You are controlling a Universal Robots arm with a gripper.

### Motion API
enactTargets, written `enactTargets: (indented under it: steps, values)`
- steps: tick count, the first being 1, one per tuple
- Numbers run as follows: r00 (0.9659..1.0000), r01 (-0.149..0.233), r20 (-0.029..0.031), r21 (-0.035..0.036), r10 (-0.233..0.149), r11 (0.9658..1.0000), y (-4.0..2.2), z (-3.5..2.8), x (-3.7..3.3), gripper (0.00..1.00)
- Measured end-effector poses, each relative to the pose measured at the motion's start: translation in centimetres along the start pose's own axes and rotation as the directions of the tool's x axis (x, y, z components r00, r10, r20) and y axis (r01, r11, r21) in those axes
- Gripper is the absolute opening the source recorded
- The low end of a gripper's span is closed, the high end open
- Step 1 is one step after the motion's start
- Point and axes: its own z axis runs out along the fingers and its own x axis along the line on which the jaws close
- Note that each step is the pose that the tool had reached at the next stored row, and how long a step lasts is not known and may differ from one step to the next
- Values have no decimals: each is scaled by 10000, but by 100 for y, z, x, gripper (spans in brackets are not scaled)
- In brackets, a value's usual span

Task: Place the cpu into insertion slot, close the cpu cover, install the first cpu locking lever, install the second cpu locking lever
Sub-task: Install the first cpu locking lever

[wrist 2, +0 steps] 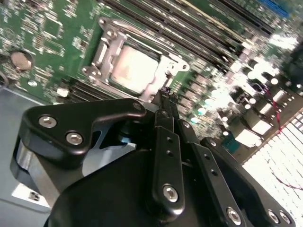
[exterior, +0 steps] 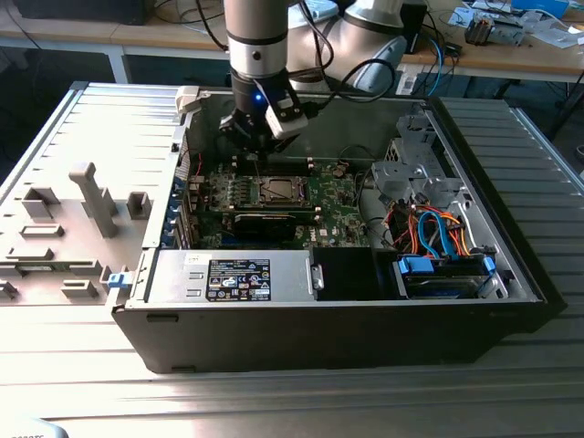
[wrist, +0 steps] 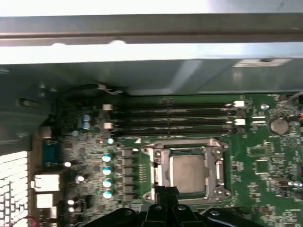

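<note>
One arm hung over the open computer case (exterior: 511, 274), gripper (wrist 2: 166, 92) empty with fingers pinched together just above the motherboard (wrist: 265, 156). Left to right in the first wrist view: capacitors (wrist: 107, 170), then the insertion slot (wrist: 187, 168) with the cpu (wrist: 188, 174) already seated, cpu cover (wrist: 158, 165) lying flat around it, likely for pressing the levers.

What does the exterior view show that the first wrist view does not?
Exterior view only: the open case's front wall, the silver box with its black label, the orange and blue cables, the table, and the arm above the board.

First wrist view only: the long black slots from close.

Both: the cpu in the insertion slot, the cpu cover shut over it, and the gripper beside it.
</note>
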Motion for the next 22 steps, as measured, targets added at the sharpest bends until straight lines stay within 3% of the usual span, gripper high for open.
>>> enactTargets:
  steps: [4,9,14,19,22]
  values:
    - [10000,1,14,-1,-1,10000,30,-5,141,11]
    - [10000,21,26,0,-21,10000,82,-10,267,11]
    - [9999,117,25,-5,-117,9999,204,-10,332,11]
    - [9999,147,23,-6,-147,9999,345,-7,337,11]
    - [9999,149,20,-8,-149,9999,355,-5,304,11]
